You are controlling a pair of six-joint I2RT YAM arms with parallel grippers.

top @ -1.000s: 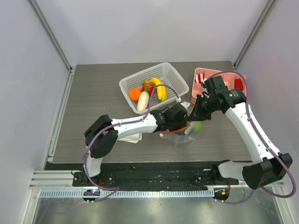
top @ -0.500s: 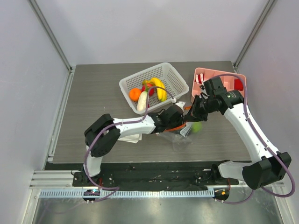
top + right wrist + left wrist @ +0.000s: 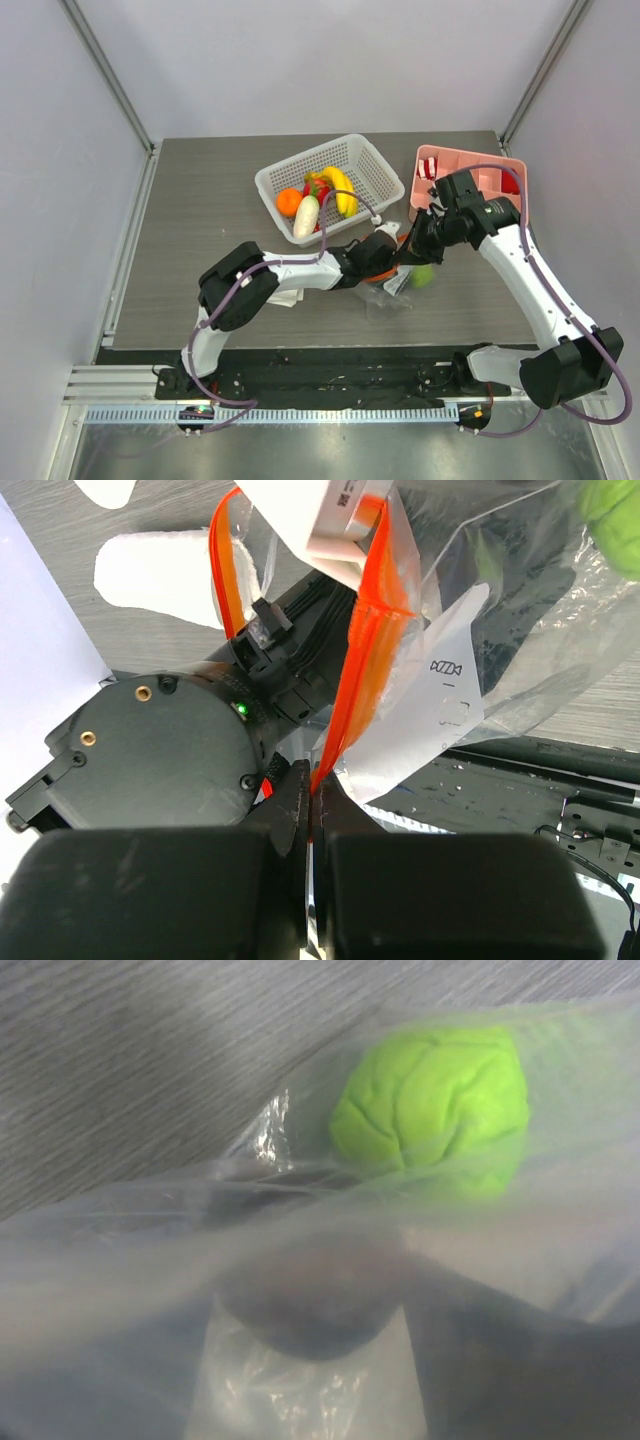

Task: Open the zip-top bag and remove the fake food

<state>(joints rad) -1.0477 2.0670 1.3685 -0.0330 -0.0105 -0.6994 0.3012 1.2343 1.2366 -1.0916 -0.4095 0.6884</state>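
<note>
On the worktop (image 3: pixel 200 220), one basket (image 3: pixel 300 158) holds four toy foods (image 3: pixel 307 217); one bag (image 3: pixel 388 298) near it contains one green apple (image 3: pixel 430 1095) and one dark piece (image 3: pixel 310 1300); our right claw (image 3: pixel 312 800) pinches the zip strip (image 3: pixel 370 650) tight; our left claw (image 3: pixel 388 268) is spread; we should hold the mouth taut and reach deep.

In the right wrist view, a white paper slip (image 3: pixel 445 695) inside the zip-top bag (image 3: pixel 530 610), at about 3 o'clock, carries a short row of dark characters, too warped to read with certainty. A white label (image 3: pixel 335 510) at 12 o'clock bears fine black code print, illegible.
</note>
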